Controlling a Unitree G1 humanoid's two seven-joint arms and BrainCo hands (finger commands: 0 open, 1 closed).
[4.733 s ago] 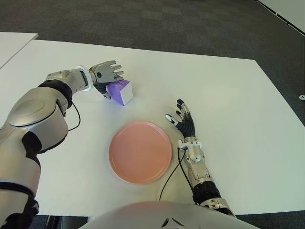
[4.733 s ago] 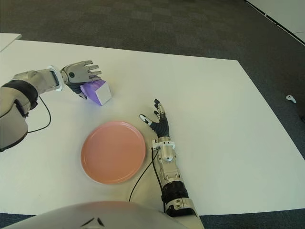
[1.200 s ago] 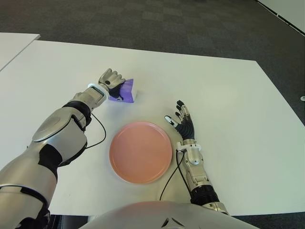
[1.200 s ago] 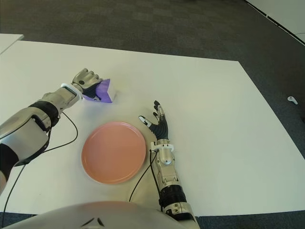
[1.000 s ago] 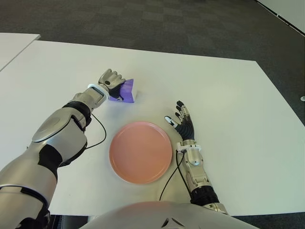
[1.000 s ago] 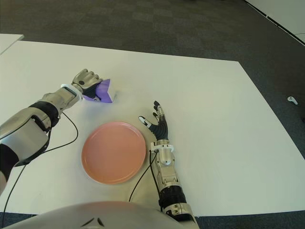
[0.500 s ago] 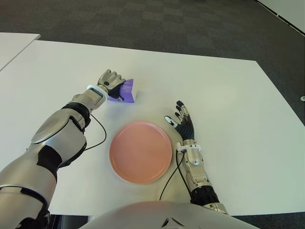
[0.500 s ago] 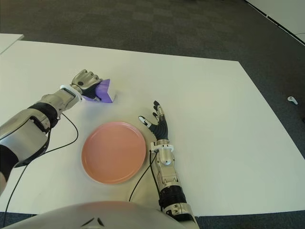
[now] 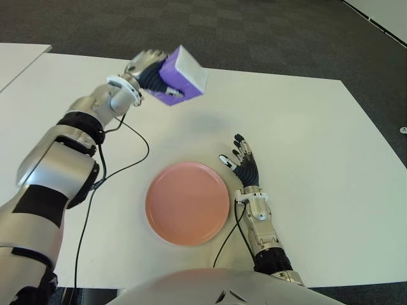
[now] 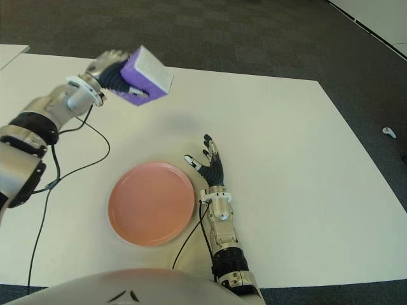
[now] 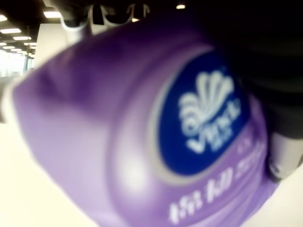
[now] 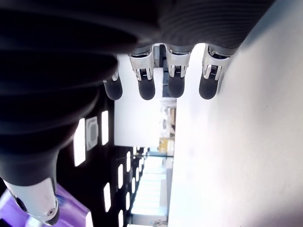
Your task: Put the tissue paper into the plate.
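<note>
The tissue pack [image 9: 180, 76] is gripped in the left hand [image 9: 145, 71] and held in the air above the far left part of the table [image 9: 299, 121], clear of the surface. The pack is purple with a white end face turned toward the camera, and it is tilted. In the left wrist view the pack [image 11: 142, 137] fills the frame, with a blue oval logo on its purple wrap and dark fingers [image 11: 279, 94] closed along one side. The plate [image 9: 187, 202], pink and round, lies on the near part of the table, well apart from the pack, with nothing on it. The right hand [image 9: 243, 166] is seen just right of the plate, its fingers [image 12: 176, 78] stretched out and spread, nothing held. A black cable [image 9: 127, 166] is seen hanging from the left forearm over the table
</note>
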